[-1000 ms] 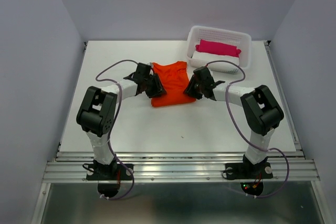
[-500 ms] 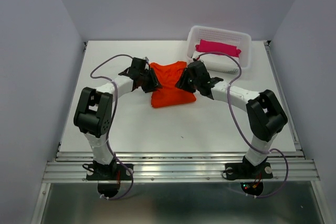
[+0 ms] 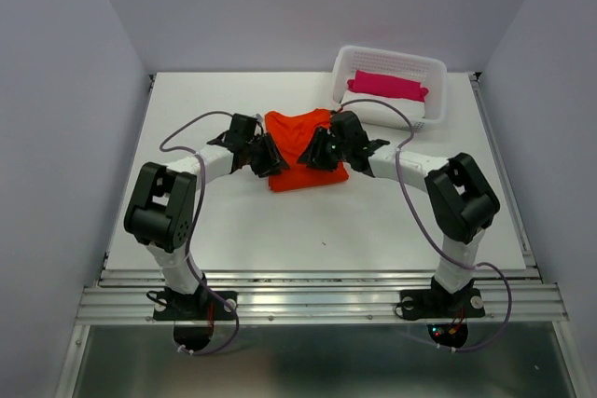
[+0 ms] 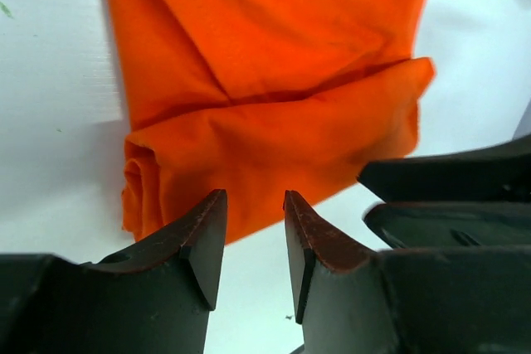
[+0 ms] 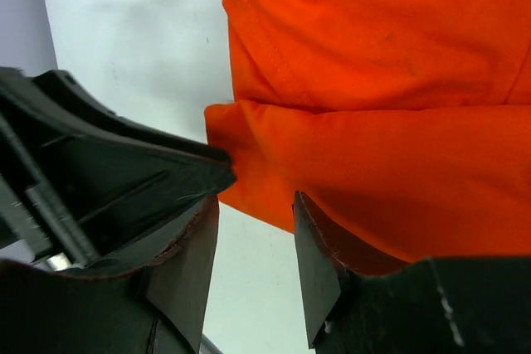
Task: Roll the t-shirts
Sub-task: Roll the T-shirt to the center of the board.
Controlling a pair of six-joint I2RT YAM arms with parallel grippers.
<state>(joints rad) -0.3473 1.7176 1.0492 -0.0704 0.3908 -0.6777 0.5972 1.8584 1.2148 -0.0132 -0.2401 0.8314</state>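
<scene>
The orange-red t-shirt (image 3: 297, 133) lies mid-table, its near end rolled into a thick fold (image 4: 274, 155). My left gripper (image 3: 270, 157) is at the roll's left end and my right gripper (image 3: 315, 151) is over its right half, the two close together. In the left wrist view the left gripper (image 4: 253, 209) is open, its tips at the roll's near edge with bare table between the fingers. The right gripper (image 5: 253, 213) is open too, its tips above the roll's edge (image 5: 365, 180). Each wrist view shows the other arm's black gripper close beside it.
A white basket (image 3: 431, 72) stands at the back right, holding a magenta-pink cloth bundle (image 3: 387, 84) and a white cloth bundle (image 3: 373, 111). Grey walls enclose the white table (image 3: 205, 221) on three sides.
The right gripper has moved inward toward the left one along the shirt's near rolled end. The left jaws have narrowed a little.
</scene>
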